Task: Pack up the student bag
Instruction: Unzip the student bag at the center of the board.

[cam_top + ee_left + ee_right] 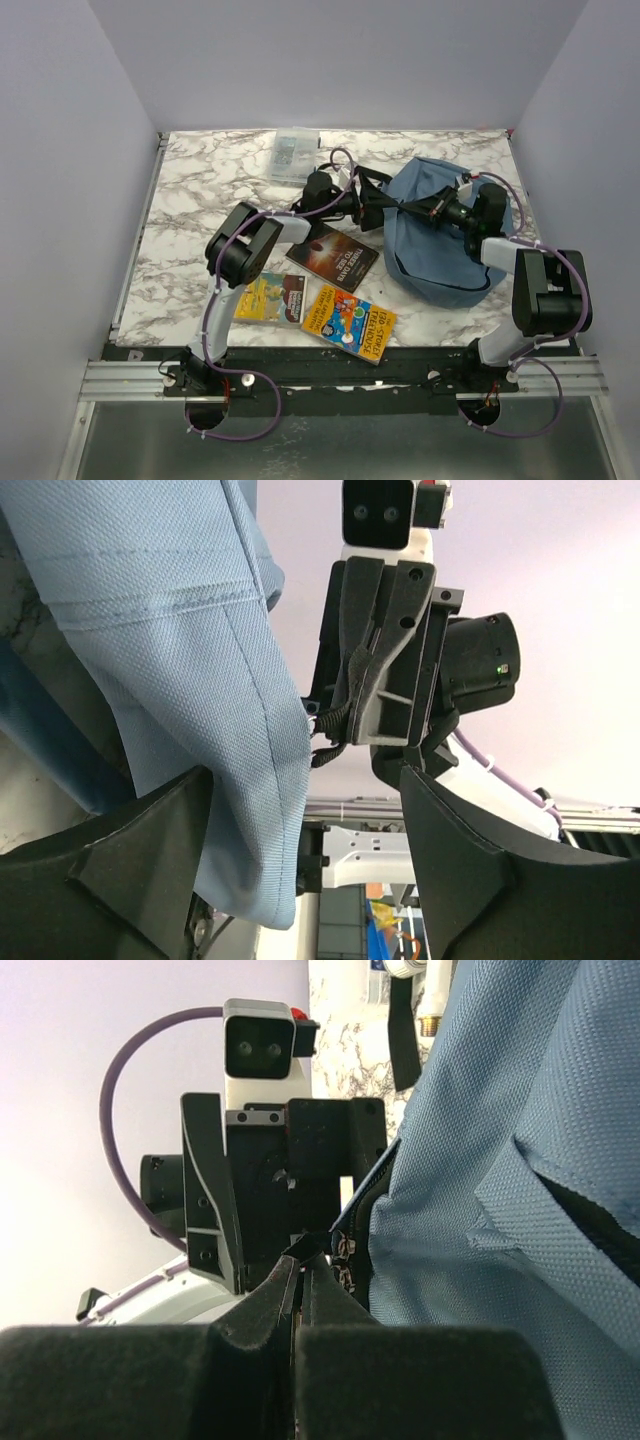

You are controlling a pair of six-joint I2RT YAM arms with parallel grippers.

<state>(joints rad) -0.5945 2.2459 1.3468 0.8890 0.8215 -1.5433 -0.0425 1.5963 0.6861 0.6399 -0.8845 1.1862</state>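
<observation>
Dusty-blue student bag (440,270), rumpled; left hand (375,205) wide, right hand (298,1260) tight on its zip (345,1250).

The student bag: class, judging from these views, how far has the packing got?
Done: nothing visibly packed. The dark book, yellow book, bright book and box lie on the table, outside the bag. In hand: the right gripper is shut on the zip at the bag's edge; the left gripper is open, fabric hanging between its fingers. Left: open the bag, load everything.
</observation>
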